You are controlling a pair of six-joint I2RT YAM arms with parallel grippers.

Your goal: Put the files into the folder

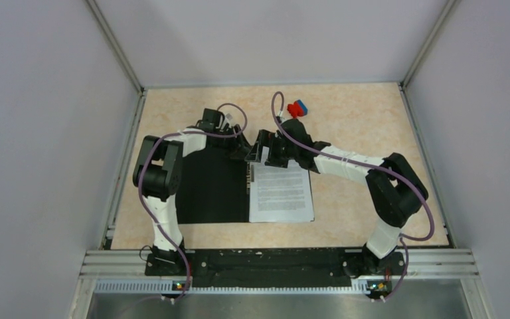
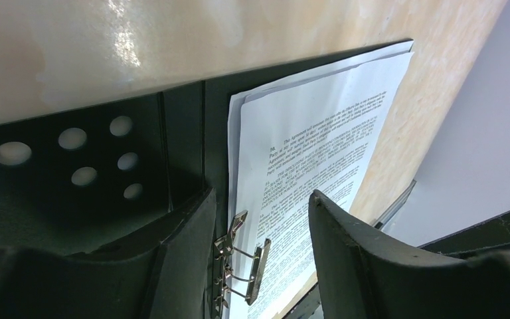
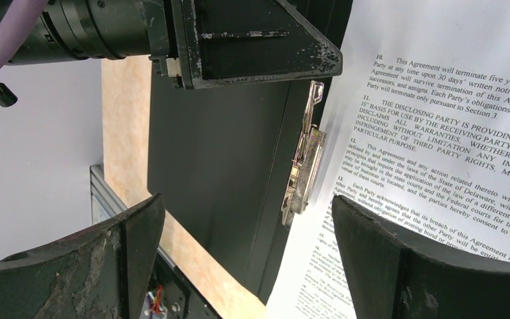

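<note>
Lying open on the table, the folder shows its black inside from above, the files resting on its right half; at the left wrist, the left gripper stands with fingers apart astride the metal clip. At the right wrist, the right gripper hangs with jaws wide apart, holding nothing, above clip and files.

folder: 1 | files: 1 stack | metal clip: 1 | red-and-blue object: 1 | left claw: 1 | right claw: 1
</note>
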